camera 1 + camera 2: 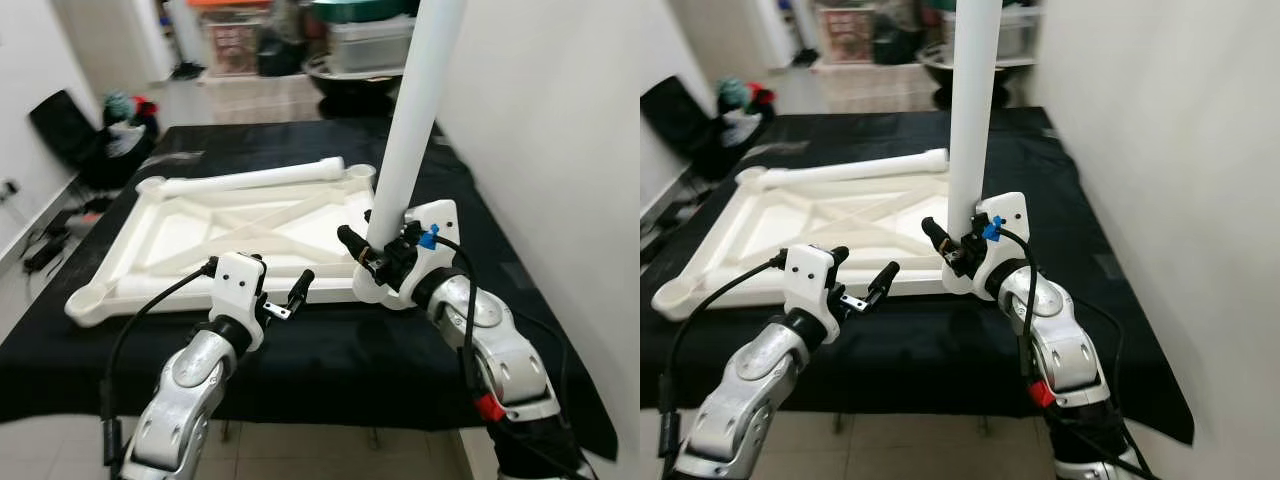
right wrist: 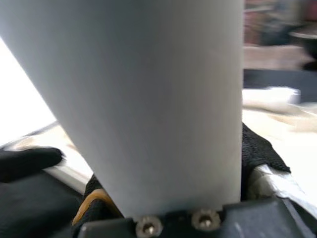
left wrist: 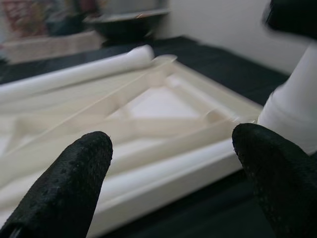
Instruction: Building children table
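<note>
A white plastic tabletop (image 1: 190, 235) lies underside up on a black-covered table (image 1: 330, 350). My right gripper (image 1: 375, 250) is shut on a white table leg (image 1: 415, 110), which stands upright with its foot at the tabletop's near right corner; the right wrist view shows the leg (image 2: 148, 99) pressed between the fingers. A second white leg (image 1: 250, 178) lies along the tabletop's far edge. My left gripper (image 1: 283, 283) hovers open at the tabletop's front edge, left of the upright leg, with nothing between its fingertips (image 3: 64, 173).
A white wall (image 1: 560, 150) runs close along the table's right side. Storage bins and a dark basin (image 1: 350, 60) stand behind the table. A black chair with bright clutter (image 1: 110, 130) on it stands to the left, with cables (image 1: 45, 245) nearby.
</note>
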Controlling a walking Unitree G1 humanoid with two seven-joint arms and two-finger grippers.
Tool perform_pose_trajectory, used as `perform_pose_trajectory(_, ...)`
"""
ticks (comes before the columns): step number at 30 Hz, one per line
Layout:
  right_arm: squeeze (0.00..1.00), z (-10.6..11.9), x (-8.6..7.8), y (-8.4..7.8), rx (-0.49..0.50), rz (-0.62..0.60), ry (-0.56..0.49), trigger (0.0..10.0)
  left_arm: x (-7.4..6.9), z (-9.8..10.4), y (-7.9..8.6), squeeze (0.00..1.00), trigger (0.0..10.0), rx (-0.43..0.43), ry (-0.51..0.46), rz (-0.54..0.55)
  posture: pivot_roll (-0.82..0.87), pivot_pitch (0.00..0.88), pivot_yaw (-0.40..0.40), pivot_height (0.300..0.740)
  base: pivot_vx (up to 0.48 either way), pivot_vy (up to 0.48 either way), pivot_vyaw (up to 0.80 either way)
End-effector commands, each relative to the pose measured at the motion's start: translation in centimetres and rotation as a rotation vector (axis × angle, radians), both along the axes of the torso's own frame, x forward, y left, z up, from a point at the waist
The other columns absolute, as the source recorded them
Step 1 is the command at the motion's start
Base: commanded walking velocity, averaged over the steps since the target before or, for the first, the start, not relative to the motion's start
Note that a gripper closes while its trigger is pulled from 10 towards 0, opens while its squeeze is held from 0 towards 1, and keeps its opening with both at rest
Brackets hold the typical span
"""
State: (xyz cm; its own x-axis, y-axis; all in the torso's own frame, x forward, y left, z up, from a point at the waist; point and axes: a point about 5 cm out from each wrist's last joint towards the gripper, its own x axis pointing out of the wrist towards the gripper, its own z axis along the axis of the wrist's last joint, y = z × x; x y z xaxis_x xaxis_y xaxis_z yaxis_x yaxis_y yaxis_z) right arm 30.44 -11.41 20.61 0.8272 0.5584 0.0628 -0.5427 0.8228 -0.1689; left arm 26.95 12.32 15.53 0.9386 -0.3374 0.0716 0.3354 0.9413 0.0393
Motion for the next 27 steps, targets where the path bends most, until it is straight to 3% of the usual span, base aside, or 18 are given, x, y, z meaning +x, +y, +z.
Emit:
perform_pose_trajectory(1,0.0,0.3,-0.2,0.4,0.004,0.017,-0.02,10.0,-0.1,0.2,0.1,0.0,10.0,0.003,0.0,-0.006,-0.08,0.0,0.011,0.74,0.0,0.0,0.0)
perform_pose_trajectory(12,0.0,0.2,0.2,-0.3,-0.003,-0.029,-0.01,10.0,0.1,0.4,-0.5,0.0,10.0,-0.009,-0.003,-0.03,-0.08,0.0,0.023,0.74,0.141,0.0,0.0)
perform_pose_trajectory(17,0.0,-0.6,0.4,-0.9,0.026,-0.058,0.06,10.0,0.2,0.6,-0.5,0.0,10.0,-0.009,-0.008,-0.043,-0.06,0.0,0.023,0.74,0.259,0.0,-0.16)
perform_pose_trajectory(27,0.0,0.1,0.7,-1.1,0.032,-0.086,0.017,10.0,0.3,1.0,-0.8,0.0,10.0,-0.016,-0.019,-0.054,-0.09,0.001,0.019,0.74,0.273,0.0,0.0)
